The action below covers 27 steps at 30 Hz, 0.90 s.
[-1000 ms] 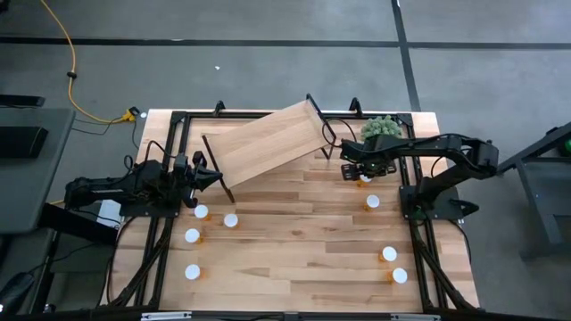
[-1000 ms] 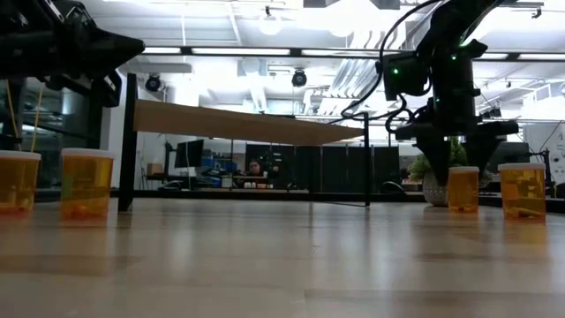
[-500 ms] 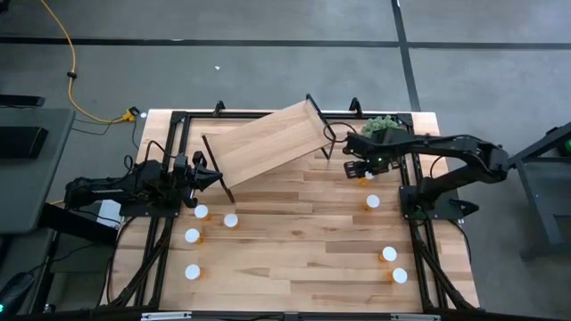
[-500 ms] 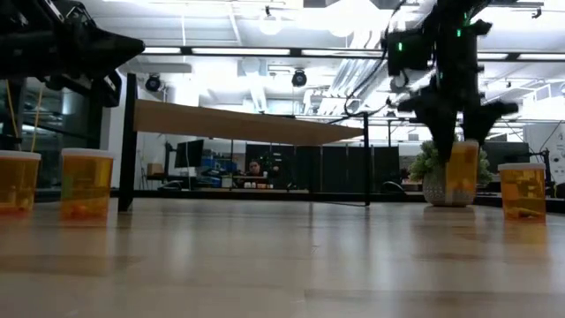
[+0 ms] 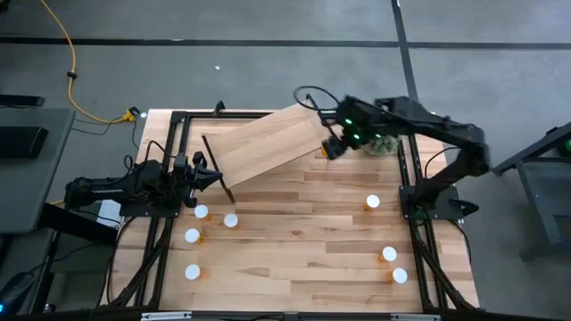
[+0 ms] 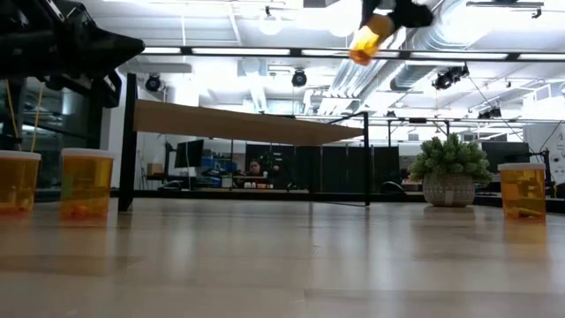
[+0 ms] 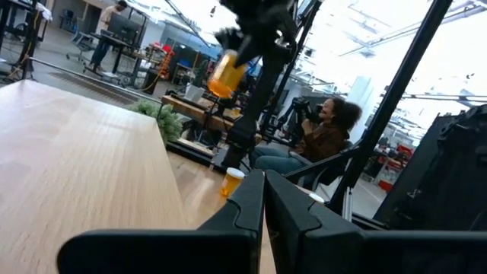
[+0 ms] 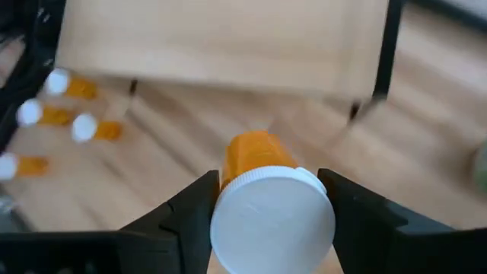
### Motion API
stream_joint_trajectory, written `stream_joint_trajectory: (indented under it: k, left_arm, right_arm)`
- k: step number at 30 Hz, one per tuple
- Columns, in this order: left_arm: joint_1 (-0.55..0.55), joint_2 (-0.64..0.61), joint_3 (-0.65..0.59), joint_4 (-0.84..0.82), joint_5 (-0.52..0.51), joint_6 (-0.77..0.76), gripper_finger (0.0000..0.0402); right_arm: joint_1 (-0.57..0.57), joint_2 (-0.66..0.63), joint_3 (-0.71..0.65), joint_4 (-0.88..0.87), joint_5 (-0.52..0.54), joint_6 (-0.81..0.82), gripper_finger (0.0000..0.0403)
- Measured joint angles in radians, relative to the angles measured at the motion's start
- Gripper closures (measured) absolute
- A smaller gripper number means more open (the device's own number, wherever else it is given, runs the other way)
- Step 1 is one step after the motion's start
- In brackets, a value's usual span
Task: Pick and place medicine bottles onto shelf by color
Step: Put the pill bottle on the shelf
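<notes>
My right gripper [image 5: 332, 149] hangs high over the table, beside the right end of the shelf [image 5: 268, 143], shut on one orange medicine bottle [image 6: 365, 41] with a white cap [image 8: 272, 219]. The shelf is a light-wood plank on thin black legs. My left gripper [image 5: 214, 176] waits shut at the table's left, near the shelf's left leg. Several more bottles stand upright on the table at the left [image 5: 201, 212] and three at the right [image 5: 372, 202]. My right gripper pinches the bottle between its two fingers [image 8: 190, 209] at the cap end [image 8: 228, 199], one finger on each side. The fingers slant down from above, and the orange body [image 8: 257, 152] points out past them. The bottle is lifted clear of the table and tilted.
A fuzzy green plant in a pot [image 6: 450, 172] stands at the far right, partly under my right arm. Black frame rails [image 5: 174, 134] run along the table's sides. A person [image 7: 323, 137] sits beyond the table. Bare tabletop lies in the middle [image 5: 294, 241].
My right gripper has risen steeply from the table beside the plant, carrying the bottle up and toward the shelf's right end, and has tipped and rolled. The bottle, upright on the table a second ago, now hangs tilted high above it.
</notes>
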<state>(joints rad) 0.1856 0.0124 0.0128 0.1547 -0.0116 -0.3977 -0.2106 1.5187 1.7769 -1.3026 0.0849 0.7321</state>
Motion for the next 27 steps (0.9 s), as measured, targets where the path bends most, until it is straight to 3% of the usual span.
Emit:
stream_joint_trajectory:
  k: [5,10,17,27]
  left_arm:
    - [0.0,0.0,0.0,0.0,0.0,0.0,0.0398]
    - [0.0,0.0,0.0,0.0,0.0,0.0,0.0398]
    - [0.0,0.0,0.0,0.001,0.0,-0.003,0.0398]
    - [0.0,0.0,0.0,0.0,0.0,-0.003,0.0398]
  right_arm:
    - [-0.035,0.213,0.247,-0.147,0.078,-0.086,0.0199]
    - [-0.077,0.389,0.386,-0.266,0.122,-0.112,0.0199]
    - [-0.128,0.502,0.429,-0.268,0.109,-0.124,0.0199]
    - [-0.177,0.506,0.408,-0.269,0.093,-0.104,0.0199]
